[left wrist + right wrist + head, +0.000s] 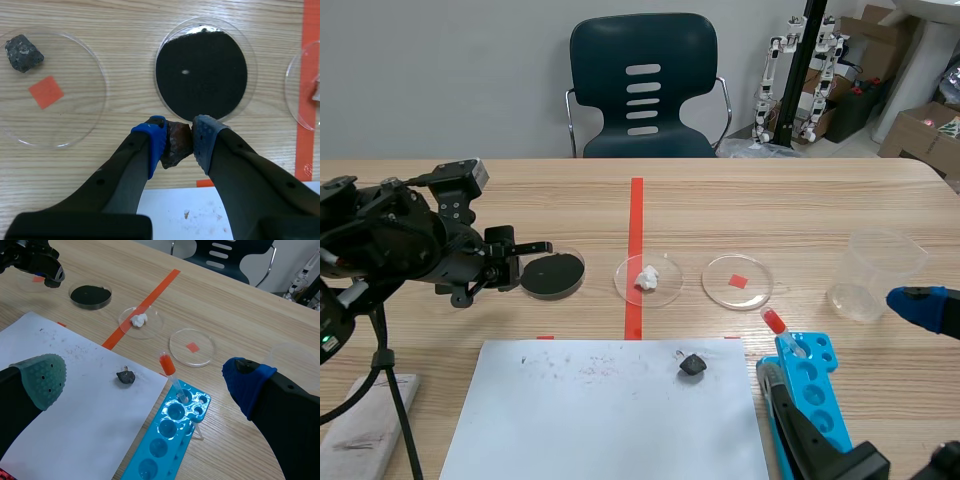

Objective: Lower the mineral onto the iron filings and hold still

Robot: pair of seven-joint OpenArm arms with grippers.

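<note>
Item: left end effector (175, 137), closed on the mineral (174, 148), a dark reddish-brown lump pinched between the two blue pads and touching both. Location of the mineral: in the grip, just short of the near rim of the dish of iron filings (201, 72), which lies directly ahead of the fingers. It is not over the black filings and no contact shows. How high it hangs above the tabletop (770, 215) cannot be told. Status, as judged: pickup done and approach nearly done. Outstanding are carrying the mineral over the dish, lowering it onto the filings, and holding still. Pose, left arm: enters low from the left, with the wrist bent and the fingers pointing toward the dish. In the scene view the fingers sit just beside the dish's left rim. Item: right end effector (145, 377), fingers spread wide and holding nothing, high at the right above the blue rack (170, 437) and the edge of the white sheet (75, 405). Other entries: a second dish (75, 125) beside the filings, holding a grey stone (23, 52). A small dark stone (692, 365) lies on the sheet.
</note>
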